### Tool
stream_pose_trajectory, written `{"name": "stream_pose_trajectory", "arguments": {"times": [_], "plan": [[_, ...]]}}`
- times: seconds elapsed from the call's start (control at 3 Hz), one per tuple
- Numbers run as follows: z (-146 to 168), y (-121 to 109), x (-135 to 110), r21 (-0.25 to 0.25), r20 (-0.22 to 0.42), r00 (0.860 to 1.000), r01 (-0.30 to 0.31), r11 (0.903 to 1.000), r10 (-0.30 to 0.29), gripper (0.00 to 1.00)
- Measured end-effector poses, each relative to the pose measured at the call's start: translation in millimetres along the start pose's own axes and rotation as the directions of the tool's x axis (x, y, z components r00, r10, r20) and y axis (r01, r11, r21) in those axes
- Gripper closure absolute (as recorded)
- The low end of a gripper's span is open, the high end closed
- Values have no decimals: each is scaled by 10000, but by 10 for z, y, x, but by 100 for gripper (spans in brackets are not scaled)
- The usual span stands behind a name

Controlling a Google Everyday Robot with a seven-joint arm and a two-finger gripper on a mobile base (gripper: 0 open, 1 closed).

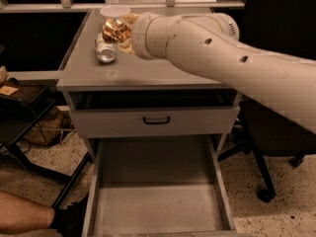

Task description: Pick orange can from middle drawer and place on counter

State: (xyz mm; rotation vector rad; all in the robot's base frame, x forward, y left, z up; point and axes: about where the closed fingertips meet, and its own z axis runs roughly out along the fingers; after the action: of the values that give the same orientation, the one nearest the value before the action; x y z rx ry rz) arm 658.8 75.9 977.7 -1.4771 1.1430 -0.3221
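Office (swivel chair [260,174]); jaws grip orange can [114,29] above counter [148,70].

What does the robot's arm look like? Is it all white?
Mostly, yes: the arm is a fat, smooth, creamy-white tube with a rounded elbow, a ring seam near the wrist and two small dark holes. No cables show. The gripper is at its end, above the counter at its back left corner, mostly hidden by the orange can.

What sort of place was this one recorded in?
Probably an office or lab: a grey drawer cabinet, a wheeled office chair and speckled floor. The gripper holds the orange can over the counter.
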Motion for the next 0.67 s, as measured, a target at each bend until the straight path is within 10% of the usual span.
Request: {"name": "stream_pose_trajectory", "arguments": {"times": [0.67], "plan": [[152, 260, 209, -375, -142, 9983, -574, 9976, 569, 100]]}}
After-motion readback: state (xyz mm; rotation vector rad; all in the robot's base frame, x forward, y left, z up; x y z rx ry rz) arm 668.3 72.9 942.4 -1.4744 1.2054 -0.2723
